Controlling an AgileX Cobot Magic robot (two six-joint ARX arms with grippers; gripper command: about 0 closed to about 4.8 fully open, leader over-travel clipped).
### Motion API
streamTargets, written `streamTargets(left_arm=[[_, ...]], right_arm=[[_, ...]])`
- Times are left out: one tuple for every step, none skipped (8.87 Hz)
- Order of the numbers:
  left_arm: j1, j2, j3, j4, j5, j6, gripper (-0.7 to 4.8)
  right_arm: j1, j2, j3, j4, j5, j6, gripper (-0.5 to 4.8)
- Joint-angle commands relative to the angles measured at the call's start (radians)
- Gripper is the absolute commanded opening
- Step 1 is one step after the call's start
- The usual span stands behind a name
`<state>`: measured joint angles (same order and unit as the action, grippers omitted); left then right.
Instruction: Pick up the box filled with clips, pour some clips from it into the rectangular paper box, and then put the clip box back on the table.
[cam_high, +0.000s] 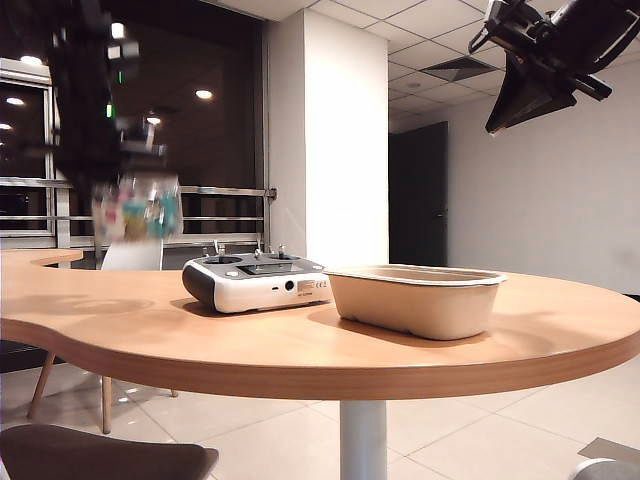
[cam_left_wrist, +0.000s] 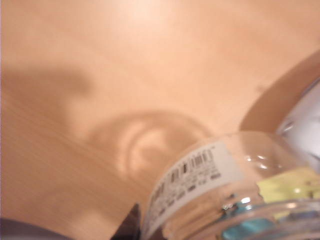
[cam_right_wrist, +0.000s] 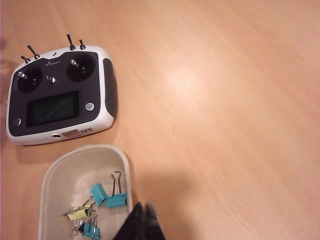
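- Two sets of jaws were at work: the left gripper (cam_high: 128, 165), at the left of the exterior view, had its jaws clamped on the box filled with clips (cam_high: 137, 209), held blurred in the air above the table (cam_high: 300, 340).
- The left wrist view showed the jar's clear wall and barcode label (cam_left_wrist: 192, 177) close up, teal and yellow clips inside.
- The right gripper (cam_high: 520, 100) hung at the upper right of the exterior view, jaws together and holding nothing.
- The rectangular paper box (cam_right_wrist: 60, 170) sat just beside the remote controller (cam_right_wrist: 60, 95) on the table.
- Several clips (cam_right_wrist: 107, 195), teal and yellow, lay inside the tray.
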<state>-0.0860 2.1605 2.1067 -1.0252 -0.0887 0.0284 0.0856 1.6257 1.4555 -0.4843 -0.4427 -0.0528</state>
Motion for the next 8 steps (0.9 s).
streamTargets(left_arm=[[-0.004, 0.061, 0.003, -0.026, 0.041, 0.034, -0.06], [-0.003, 0.102, 0.003, -0.004, 0.04, 0.034, -0.06], [0.002, 0.122, 0.004, 0.019, 0.048, 0.023, 0.73], [0.002, 0.122, 0.004, 0.018, 0.048, 0.023, 1.33], [0.002, 0.121, 0.005, 0.014, 0.048, 0.023, 1.93], [0.002, 0.111, 0.012, 0.002, 0.048, 0.015, 1.93], [0.002, 0.105, 0.012, 0.002, 0.048, 0.01, 1.93], [0.002, 0.074, 0.012, -0.006, 0.048, -0.003, 1.93]], right_arm=[[0.0, -0.005, 0.003, 0.017, -0.005, -0.003, -0.05], [0.0, -0.005, 0.003, 0.017, -0.005, -0.003, -0.05], [0.0, -0.005, 0.003, 0.018, -0.005, -0.003, -0.05], [0.0, -0.005, 0.003, 0.018, -0.005, -0.003, -0.05], [0.0, -0.005, 0.003, 0.018, -0.005, -0.003, -0.05], [0.0, -0.005, 0.003, 0.024, -0.005, -0.003, -0.05], [0.0, -0.005, 0.003, 0.028, -0.005, -0.003, -0.05], [0.0, -0.006, 0.004, 0.045, -0.005, -0.003, -0.05]])
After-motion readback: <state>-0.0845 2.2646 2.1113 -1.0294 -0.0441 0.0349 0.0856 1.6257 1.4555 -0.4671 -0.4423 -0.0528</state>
